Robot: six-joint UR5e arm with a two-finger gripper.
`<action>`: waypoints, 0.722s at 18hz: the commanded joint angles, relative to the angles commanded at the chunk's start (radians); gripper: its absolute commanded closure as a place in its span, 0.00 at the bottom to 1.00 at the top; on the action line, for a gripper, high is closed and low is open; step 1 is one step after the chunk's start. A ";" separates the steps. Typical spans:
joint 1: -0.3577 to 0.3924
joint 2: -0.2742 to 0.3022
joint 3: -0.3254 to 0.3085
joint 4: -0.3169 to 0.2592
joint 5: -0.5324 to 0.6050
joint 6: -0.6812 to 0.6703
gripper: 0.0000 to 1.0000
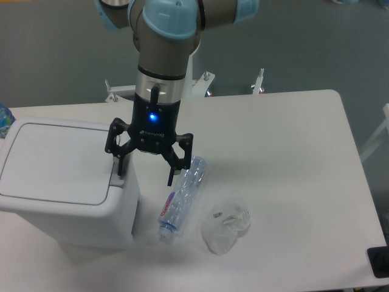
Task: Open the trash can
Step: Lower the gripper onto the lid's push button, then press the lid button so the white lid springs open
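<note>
The trash can (64, 182) is a large white bin at the left of the table, its flat lid lying shut. A grey push tab (117, 179) sits at the lid's right edge. My gripper (146, 173) hangs open just right of the lid. Its left finger (121, 165) points down right at the tab; whether it touches cannot be told. Its right finger (172, 173) hangs over the table beside the bin.
A crushed clear plastic bottle (181, 198) lies on the table just right of the bin. A crumpled clear bag (226, 227) rests further right. A black object (380, 261) pokes in at the lower right corner. A blue item (4, 118) shows at the left edge.
</note>
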 joint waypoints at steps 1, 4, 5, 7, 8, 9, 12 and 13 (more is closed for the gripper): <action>-0.002 0.000 0.000 0.005 0.002 0.000 0.00; -0.002 0.000 0.001 0.008 0.000 0.000 0.00; 0.000 0.000 0.002 0.008 0.000 0.000 0.00; -0.002 0.002 0.002 0.008 0.000 0.000 0.00; 0.000 0.002 0.002 0.008 0.000 0.000 0.00; -0.002 0.002 0.002 0.008 0.000 0.000 0.00; -0.002 0.006 0.008 0.009 0.000 0.002 0.00; 0.000 0.006 0.011 0.011 0.000 0.002 0.00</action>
